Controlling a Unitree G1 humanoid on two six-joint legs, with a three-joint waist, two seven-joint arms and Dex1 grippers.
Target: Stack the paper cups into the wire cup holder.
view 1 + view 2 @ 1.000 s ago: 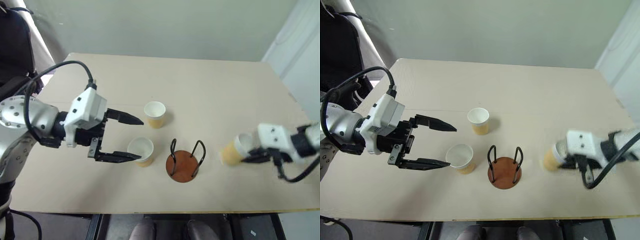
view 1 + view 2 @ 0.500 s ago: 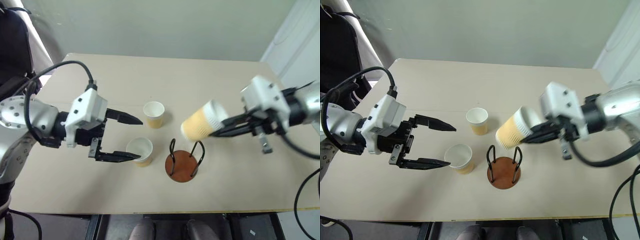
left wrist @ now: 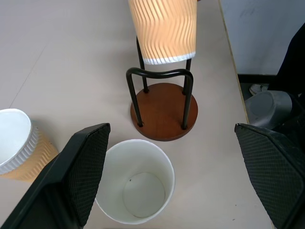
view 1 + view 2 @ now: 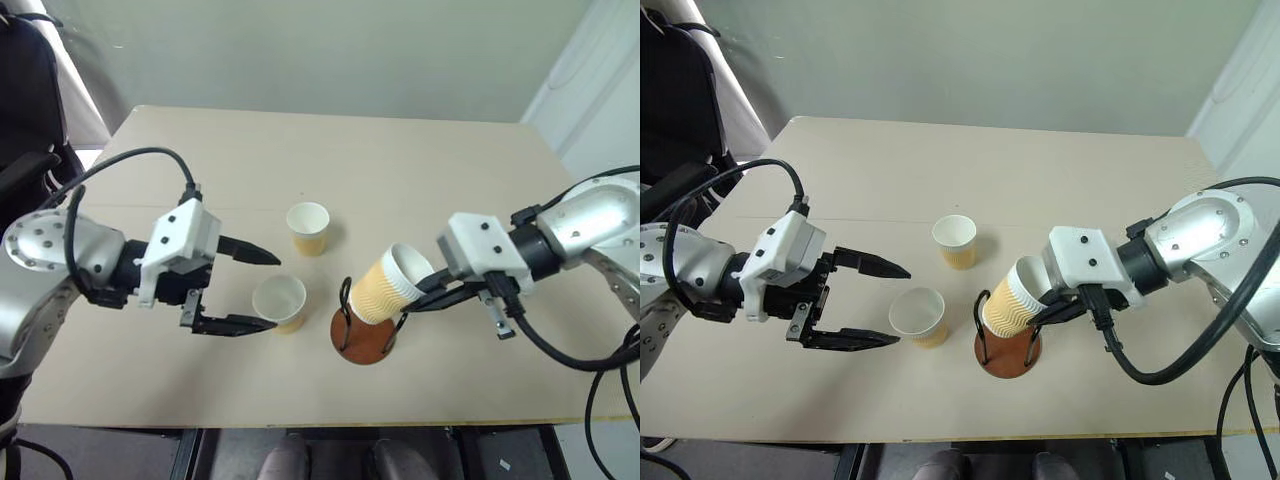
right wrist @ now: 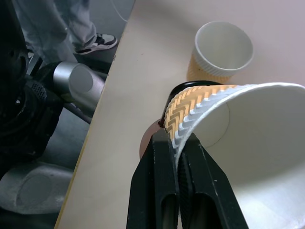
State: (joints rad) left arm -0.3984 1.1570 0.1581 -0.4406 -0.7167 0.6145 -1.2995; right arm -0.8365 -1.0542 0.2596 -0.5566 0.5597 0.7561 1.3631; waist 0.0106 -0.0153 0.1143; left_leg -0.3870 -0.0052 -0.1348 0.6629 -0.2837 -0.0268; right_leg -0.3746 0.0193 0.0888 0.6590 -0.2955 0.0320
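A tan ribbed paper cup [image 4: 388, 290] hangs tilted over the wire cup holder [image 4: 362, 336], its bottom low by the black loops. My right gripper [image 5: 176, 143] is shut on its rim, one finger inside and one outside. Whether the cup touches the wires I cannot tell. A second paper cup [image 4: 280, 303] stands upright left of the holder, at the tips of my open left gripper [image 4: 273, 291]. The left fingers [image 3: 86, 167] are spread wide and do not touch it. Farther back a third cup [image 4: 308, 229] stands alone.
The beige table [image 4: 200, 170] has bare room at the back and on the right. Its front edge runs close below the holder. A dark chair [image 4: 30, 90] stands off the table's left corner. A person's legs and shoes [image 5: 95, 43] show beside the table.
My right gripper has carried its cup from the table's right side up and leftward, then down over the holder. The left gripper has stayed open by the near cup.
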